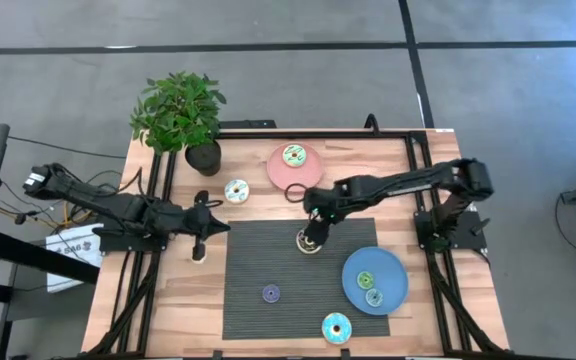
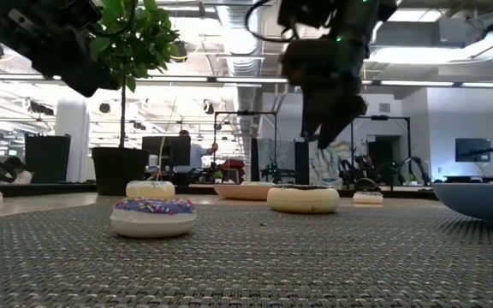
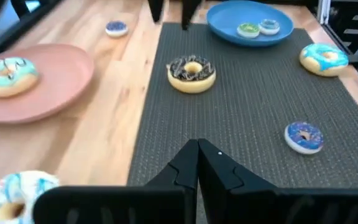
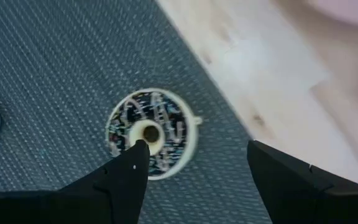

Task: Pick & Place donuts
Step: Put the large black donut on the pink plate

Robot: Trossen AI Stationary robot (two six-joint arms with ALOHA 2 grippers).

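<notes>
A cream donut with dark brown icing [image 1: 310, 243] [image 4: 151, 134] [image 3: 191, 73] lies flat on the dark mat. My right gripper [image 1: 313, 232] [image 4: 197, 168] [image 2: 319, 137] hangs open above it, fingers pointing down. One fingertip stands over the ring's hole and the other beyond its rim, and the low view shows a clear gap to the donut [image 2: 303, 198]. My left gripper [image 1: 226, 227] [image 3: 197, 152] is shut and holds nothing, at the mat's left edge. Other donuts lie about: a purple one [image 1: 271, 293] [image 2: 153, 216], a cyan one [image 1: 336, 327], and a cyan-and-white one [image 1: 236, 190].
The pink plate [image 1: 280, 172] at the far side carries a cyan donut [image 1: 293, 155]. The blue plate [image 1: 393, 268] at the right holds two small donuts [image 1: 365, 281]. A potted plant [image 1: 180, 115] stands at the far left corner. A small pale donut [image 1: 199, 255] lies on the wood by my left gripper.
</notes>
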